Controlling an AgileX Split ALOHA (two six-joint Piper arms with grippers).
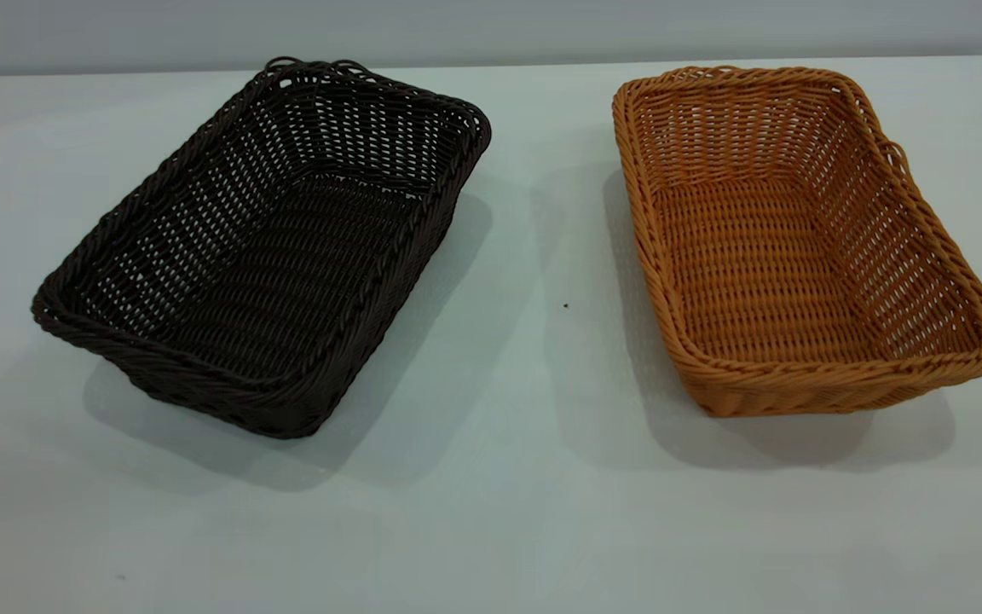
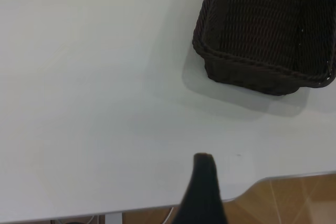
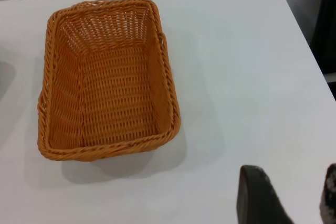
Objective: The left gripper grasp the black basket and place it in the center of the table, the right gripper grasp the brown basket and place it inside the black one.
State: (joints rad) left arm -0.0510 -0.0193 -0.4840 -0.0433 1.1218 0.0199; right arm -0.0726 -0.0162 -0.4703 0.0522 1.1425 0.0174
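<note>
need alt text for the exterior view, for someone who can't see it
Two empty wicker baskets sit apart on a white table: the black basket at left, angled, and the brown basket at right. No robot arm shows in this view.

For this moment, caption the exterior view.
Black basket and brown basket sit apart, empty, on the white table.

We see bare table ahead of both grippers' jaws. The black basket and brown basket stand well apart, with an open white lane between them.
</note>
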